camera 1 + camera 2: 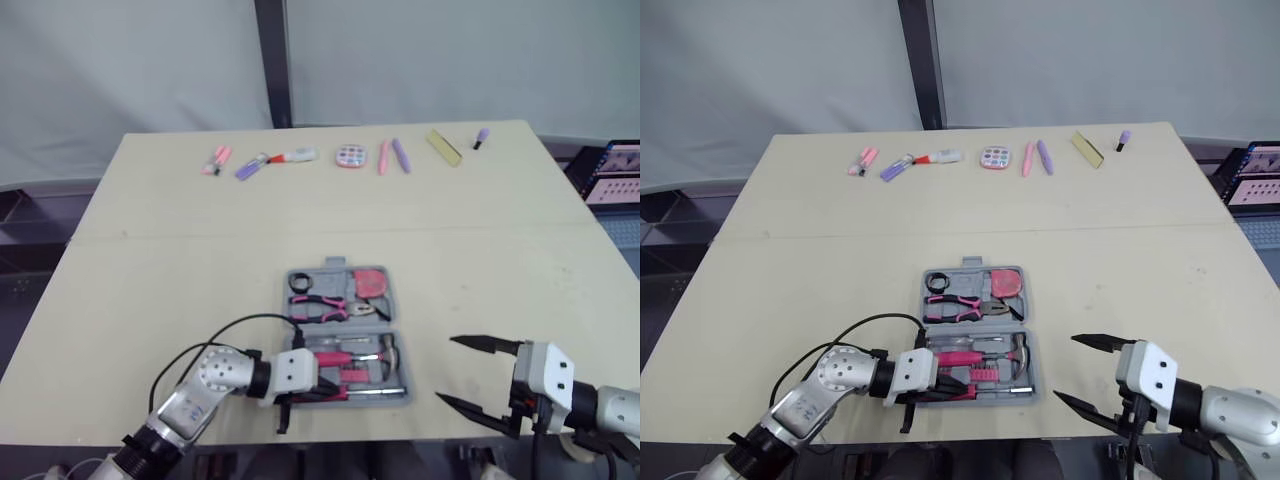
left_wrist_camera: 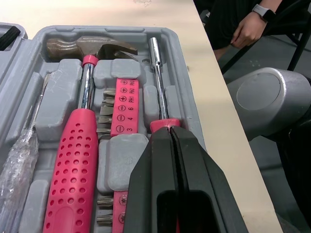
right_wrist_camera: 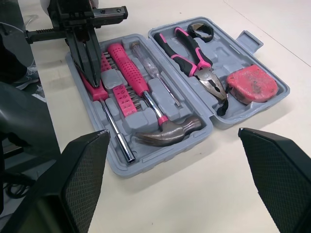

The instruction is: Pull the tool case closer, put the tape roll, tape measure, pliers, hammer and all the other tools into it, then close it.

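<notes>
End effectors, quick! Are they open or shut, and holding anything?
Left end effector: shut, tips on the pink-handled driver; grip cannot be told.
Right end effector: open, empty.

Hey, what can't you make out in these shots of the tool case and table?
- Handle of the driver: left wrist view, covered by the shut left gripper.
- Grip end of the hammer: left wrist view, cut off by the picture's edge.
- Most of the black item by the pliers' jaws: left wrist view, cut off by the edge.
- The small items at the far edge of the table: eye views, too small to identify.
</notes>
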